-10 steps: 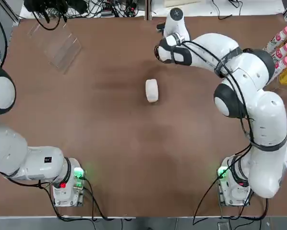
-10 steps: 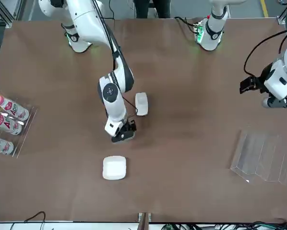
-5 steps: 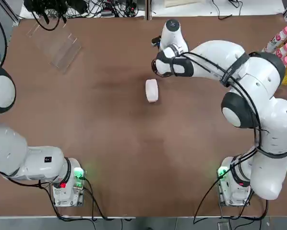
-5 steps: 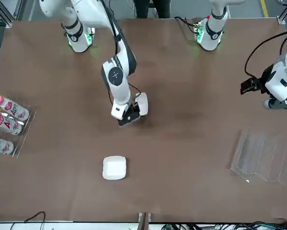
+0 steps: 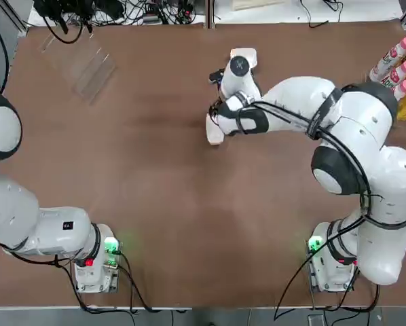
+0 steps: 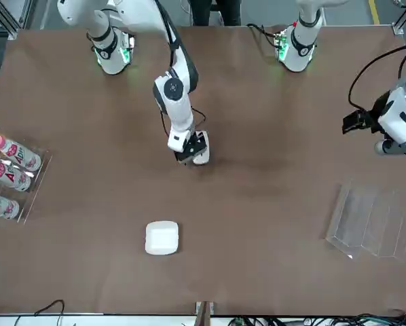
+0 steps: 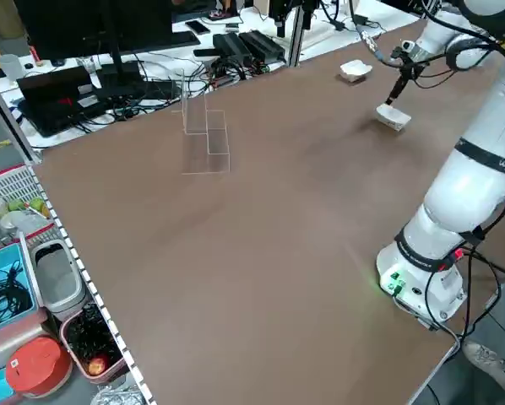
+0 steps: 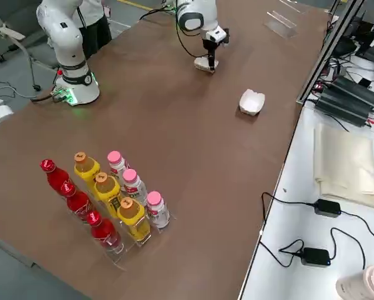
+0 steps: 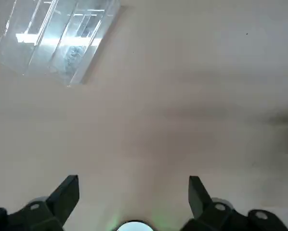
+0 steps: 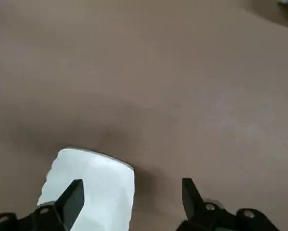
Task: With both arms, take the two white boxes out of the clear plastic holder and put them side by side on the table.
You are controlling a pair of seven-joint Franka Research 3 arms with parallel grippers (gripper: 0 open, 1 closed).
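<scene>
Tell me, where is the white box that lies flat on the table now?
In the top view the flat white box lies near the table's far edge, just beyond the right gripper and apart from the other white box.

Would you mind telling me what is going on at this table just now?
Both white boxes are already out of the clear plastic holder, which sits empty. One box lies flat near the table's far edge; the other box stands on edge mid-table. The right gripper is open right at the standing box, not gripping it. The left gripper hangs open, away from both.
</scene>
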